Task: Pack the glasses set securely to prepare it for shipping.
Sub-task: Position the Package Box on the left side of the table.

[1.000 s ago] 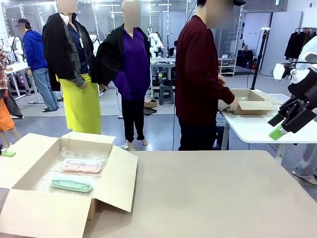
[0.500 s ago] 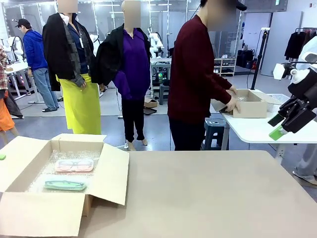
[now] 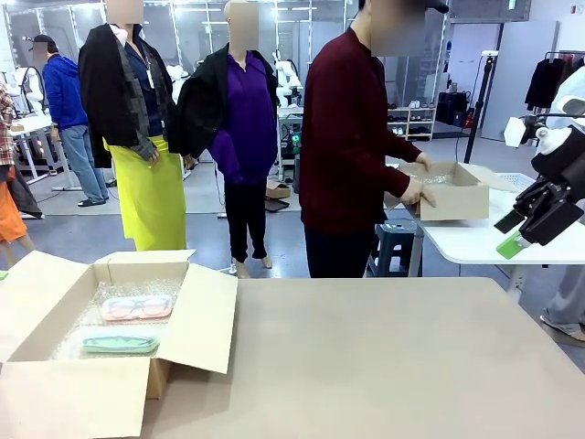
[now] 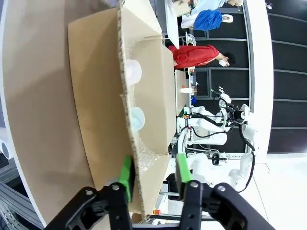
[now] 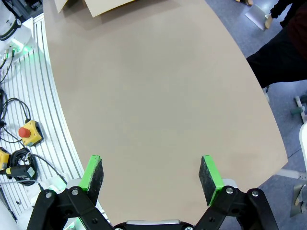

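Observation:
The glasses set lies on bubble wrap in an open cardboard box (image 3: 208, 315) at the table's left: a translucent pink case (image 3: 137, 307) at the back and a mint green case (image 3: 121, 344) in front of it. In the left wrist view my left gripper (image 4: 154, 175) straddles the edge of the box (image 4: 96, 86), its green pads apart with a gap on either side of the cardboard. The ends of the pink case (image 4: 133, 72) and the mint case (image 4: 137, 119) peek over that edge. My right gripper (image 3: 519, 233) hangs open, high off the table's right edge, with nothing between its fingers (image 5: 151, 175).
The tan tabletop (image 3: 384, 357) stretches bare from the box to the right edge. At the far side, a person in a dark red top handles a smaller cardboard box (image 3: 452, 190) on a white table behind.
The open box slid left along the table. My left gripper's pads have parted from its edge. The person stepped left and pulled the smaller box closer. My right arm has not moved.

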`<action>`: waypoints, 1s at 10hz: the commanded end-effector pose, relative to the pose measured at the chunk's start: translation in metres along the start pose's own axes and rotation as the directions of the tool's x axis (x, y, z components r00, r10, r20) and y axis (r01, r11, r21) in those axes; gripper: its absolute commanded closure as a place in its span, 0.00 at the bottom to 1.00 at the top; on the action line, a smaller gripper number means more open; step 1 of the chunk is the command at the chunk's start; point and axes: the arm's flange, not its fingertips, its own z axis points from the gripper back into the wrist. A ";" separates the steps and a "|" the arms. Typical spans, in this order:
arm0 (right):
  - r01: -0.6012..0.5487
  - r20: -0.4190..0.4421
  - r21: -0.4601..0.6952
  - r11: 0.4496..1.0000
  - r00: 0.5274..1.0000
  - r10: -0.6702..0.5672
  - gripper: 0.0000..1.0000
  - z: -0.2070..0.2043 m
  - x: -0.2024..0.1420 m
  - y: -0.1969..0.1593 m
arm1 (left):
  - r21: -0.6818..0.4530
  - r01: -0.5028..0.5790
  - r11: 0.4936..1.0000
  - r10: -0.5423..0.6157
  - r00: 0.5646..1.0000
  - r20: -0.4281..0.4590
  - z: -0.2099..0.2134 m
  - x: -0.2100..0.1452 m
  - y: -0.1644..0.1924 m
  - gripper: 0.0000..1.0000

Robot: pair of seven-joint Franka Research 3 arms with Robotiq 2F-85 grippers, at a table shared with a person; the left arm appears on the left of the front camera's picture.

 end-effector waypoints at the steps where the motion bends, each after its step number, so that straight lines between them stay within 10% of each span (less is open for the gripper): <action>1: 0.008 -0.006 -0.004 1.000 1.000 -0.008 0.00 0.001 0.001 0.002 | 0.063 0.028 0.998 -0.032 0.997 0.067 0.007 -0.014 -0.015 0.00; 2: 0.008 -0.006 -0.004 1.000 1.000 -0.008 0.00 0.001 0.001 0.002 | 0.107 0.061 0.992 -0.072 0.992 0.100 0.014 -0.021 -0.030 0.16; 3: 0.008 -0.006 -0.004 1.000 1.000 -0.008 0.00 0.001 0.001 0.002 | 0.166 0.094 0.982 -0.116 0.985 0.125 0.021 -0.029 -0.050 0.00; 10: 0.008 -0.006 -0.004 1.000 1.000 -0.008 0.00 0.001 0.001 0.002 | 0.197 0.174 0.965 -0.205 0.968 0.145 0.045 -0.032 -0.096 0.00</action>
